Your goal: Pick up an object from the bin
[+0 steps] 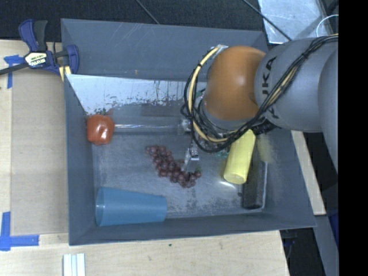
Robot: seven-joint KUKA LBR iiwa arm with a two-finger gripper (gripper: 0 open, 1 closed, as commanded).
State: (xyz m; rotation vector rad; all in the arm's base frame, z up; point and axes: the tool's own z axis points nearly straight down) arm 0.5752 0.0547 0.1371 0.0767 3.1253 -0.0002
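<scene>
Seen from above, the gripper (192,161) hangs low in the middle of the bin (77,171). It is at the right end of a bunch of dark purple grapes (165,163). It may be touching the bunch or just above it, but that spot is too dark to be sure. I cannot tell if the gripper is wide or narrow, and I see nothing held in it.

The other things lie apart from it. A red apple (100,129) sits at the left, and a blue cup (129,207) lies on its side by the front wall. A yellow tube (239,157) and a black block (253,188) lie at the right.

The step in hand seems to be getting set to grab. Next, I think, the gripper must close on the bunch and lift straight up. Grapes are lumpy and may slip, so the grip must be firm.
</scene>
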